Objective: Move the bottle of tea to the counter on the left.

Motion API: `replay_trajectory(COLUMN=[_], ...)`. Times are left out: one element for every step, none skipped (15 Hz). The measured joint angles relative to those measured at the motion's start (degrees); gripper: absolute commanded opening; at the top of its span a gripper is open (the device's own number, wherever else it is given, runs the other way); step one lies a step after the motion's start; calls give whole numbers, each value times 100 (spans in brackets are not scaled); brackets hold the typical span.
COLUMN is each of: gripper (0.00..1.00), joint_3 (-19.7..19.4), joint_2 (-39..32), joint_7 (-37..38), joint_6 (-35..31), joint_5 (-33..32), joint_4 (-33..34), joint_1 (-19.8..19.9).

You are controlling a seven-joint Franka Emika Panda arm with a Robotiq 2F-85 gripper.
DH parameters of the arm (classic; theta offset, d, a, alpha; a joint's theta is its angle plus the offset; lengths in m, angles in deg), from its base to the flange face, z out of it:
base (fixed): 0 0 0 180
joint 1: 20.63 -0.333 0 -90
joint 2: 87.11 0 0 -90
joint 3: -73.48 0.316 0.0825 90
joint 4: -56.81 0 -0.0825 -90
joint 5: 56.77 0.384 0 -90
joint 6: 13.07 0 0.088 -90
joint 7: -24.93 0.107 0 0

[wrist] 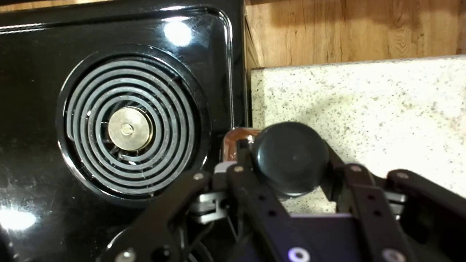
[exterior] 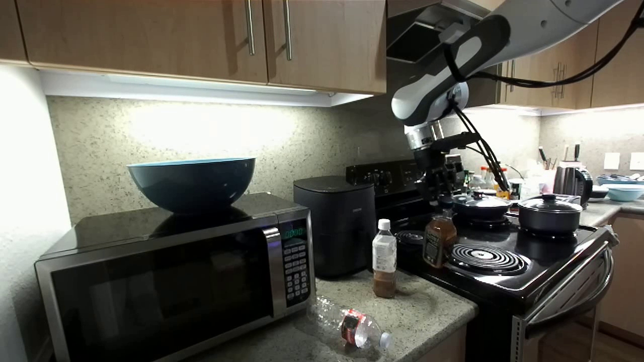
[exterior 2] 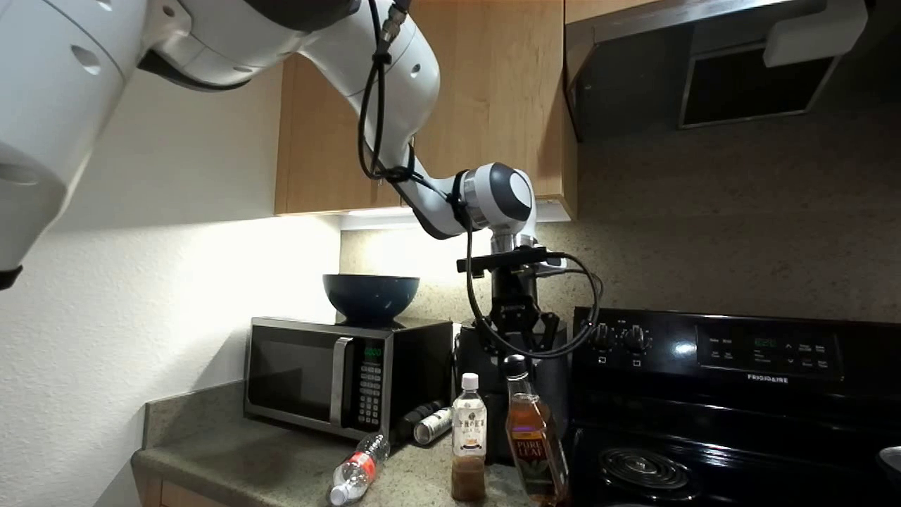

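- Amber-brown bottle of tea (exterior 2: pixel 533 436), with a round black cap and a dark label reading PURE LEAF: leaning, its top in the grasp of the black two-fingered gripper (wrist: pixel 291 160); I cannot tell whether its base touches anything
- Jaws: drawn in on the bottle's top, one finger to each side of the cap in the wrist view
- Speckled light grey-beige stone counter (exterior: pixel 427 301) and glossy black stovetop with coil burners (wrist: pixel 32 109): side by side; in the wrist view the brown body shows at the stovetop's edge, the cap against the counter
- Clear white-capped plastic bottle (exterior: pixel 384 256), pale label, brown liquid low inside: upright on the counter, near the bottle of tea
- Clear plastic bottle with a red-and-black label (exterior: pixel 352 327): on its side on the counter, just beside the silver-and-black microwave (exterior: pixel 166 286)
- Glossy dark blue round bowl (exterior: pixel 193 186): on top of the microwave
- Tall black round-cornered appliance (exterior: pixel 334 231): between microwave and stovetop
- Dark lidded pot (exterior: pixel 549 221) and dark lidded pan (exterior: pixel 480 210): on the stovetop
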Motion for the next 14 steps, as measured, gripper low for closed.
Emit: replay_trajectory(gripper=[20,20,20,20,20,20,20,20,20,20,20,20,20,20], joint_3=[27,56,84,104,124,152,175,191,206,213,213,213,214,215], joint_2=[68,129,187,226,244,241,226,197,153,93,23,-58,-145,-229], joint_7=[6,11,12,12,12,10,4,-10,-42,-134,-265,-430,-622,-838], joint_6=[0,-1,-1,-4,-8,-25,-51,-77,-90,-93,-101,-118,-151,-209], joint_5=[-21,-40,-60,-71,-72,-72,-72,-72,-69,-41,10,81,166,257], joint_4=[-54,-105,-158,-194,-211,-211,-211,-205,-197,-186,-174,-158,-128,-101], joint_1=[-60,-109,-152,-189,-212,-216,-216,-216,-215,-207,-192,-168,-133,-98])
